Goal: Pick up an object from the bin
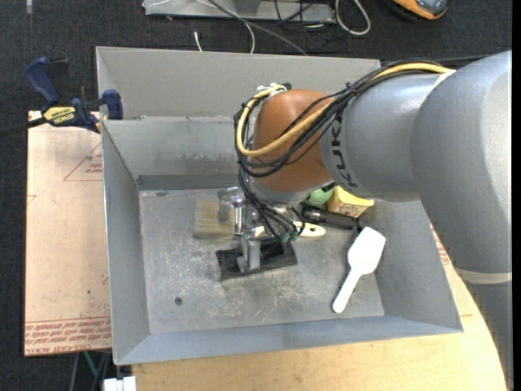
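A KUKA arm (423, 129) reaches into the grey bin (122, 226) from 3 o'clock, its gripper (248, 257) set low on a flat black piece (279, 257) lying near the middle of the floor. That piece sits directly beneath the tool and looks the likeliest pick, since everything else lies off to the side. A brush (212, 218) lies just beside the gripper at 10 o'clock. A white scoop (359, 267) lies well apart at 4 o'clock, handle toward the front wall, clear of the approach.

The orange wrist cover (289, 137) and its cables (269, 141) hide the floor at 12 o'clock. At 2 o'clock a green thing (326, 195), a tan block (352, 205) and a dark pen (324, 215) are cut off by the arm. It cannot be told whether the gripper is open or closed, or whether it grips the black piece or merely touches it.
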`<action>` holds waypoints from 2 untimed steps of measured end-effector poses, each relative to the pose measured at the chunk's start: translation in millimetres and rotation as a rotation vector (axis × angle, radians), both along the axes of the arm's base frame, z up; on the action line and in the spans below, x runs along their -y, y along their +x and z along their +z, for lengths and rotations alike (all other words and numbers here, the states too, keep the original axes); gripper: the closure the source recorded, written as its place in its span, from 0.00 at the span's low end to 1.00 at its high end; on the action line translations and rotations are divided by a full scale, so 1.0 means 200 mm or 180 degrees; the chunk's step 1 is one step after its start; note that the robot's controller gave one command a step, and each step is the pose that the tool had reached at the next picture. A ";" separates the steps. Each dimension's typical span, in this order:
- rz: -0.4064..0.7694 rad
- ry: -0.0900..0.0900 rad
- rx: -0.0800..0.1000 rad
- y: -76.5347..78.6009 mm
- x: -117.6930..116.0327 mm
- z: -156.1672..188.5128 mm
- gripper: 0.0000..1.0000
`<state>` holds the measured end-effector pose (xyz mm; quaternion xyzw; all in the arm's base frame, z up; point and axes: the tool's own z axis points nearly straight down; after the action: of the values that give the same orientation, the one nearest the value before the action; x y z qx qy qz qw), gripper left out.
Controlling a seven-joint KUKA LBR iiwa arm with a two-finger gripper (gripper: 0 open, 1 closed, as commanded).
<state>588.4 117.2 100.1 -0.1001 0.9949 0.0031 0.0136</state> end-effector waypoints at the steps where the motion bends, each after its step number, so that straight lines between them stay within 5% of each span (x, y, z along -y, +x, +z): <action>1: 0.0381 0.0002 -0.0022 -0.33 0.02 0.06 1.00; 2: 0.0381 0.0003 -0.0021 -0.33 0.02 0.06 1.00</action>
<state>522.1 112.3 111.9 -0.1594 0.9872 0.0047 0.0101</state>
